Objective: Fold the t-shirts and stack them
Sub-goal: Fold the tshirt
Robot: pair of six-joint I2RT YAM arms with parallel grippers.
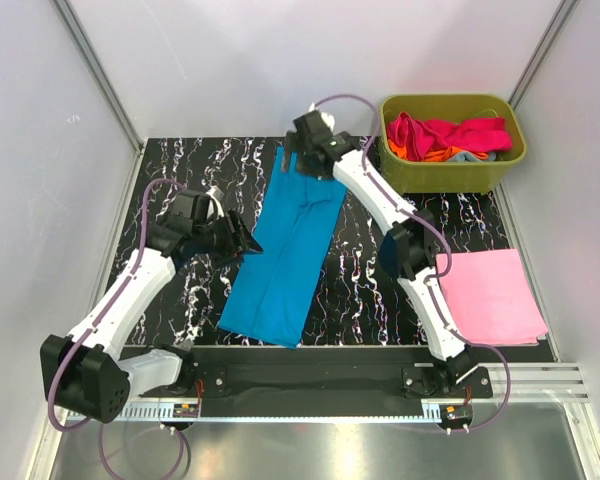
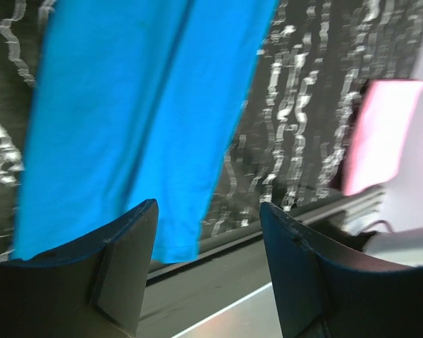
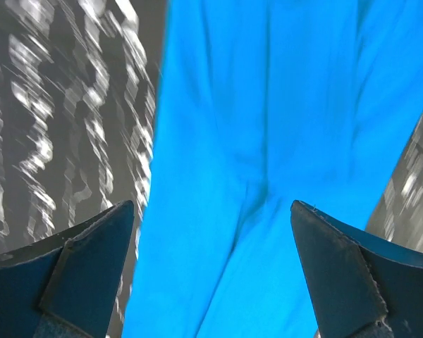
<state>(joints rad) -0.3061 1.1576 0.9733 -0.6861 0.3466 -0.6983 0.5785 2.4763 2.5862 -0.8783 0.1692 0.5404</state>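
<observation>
A bright cyan-blue t-shirt (image 1: 285, 255) lies folded into a long strip on the black marbled table (image 1: 200, 160), running from the far middle toward the near edge. My left gripper (image 1: 242, 240) hovers at the strip's left edge, open, with nothing between its fingers; in its wrist view the shirt (image 2: 134, 120) lies beyond the fingers. My right gripper (image 1: 302, 165) is over the strip's far end, wide open and empty above the blue cloth (image 3: 282, 141). A folded light pink t-shirt (image 1: 490, 295) lies flat at the right. More t-shirts, magenta, orange and grey-blue (image 1: 445, 138), are piled in the tub.
The olive-green plastic tub (image 1: 450, 175) stands at the far right corner. Grey walls close in the table on three sides. A black rail (image 1: 310, 370) with the arm bases runs along the near edge.
</observation>
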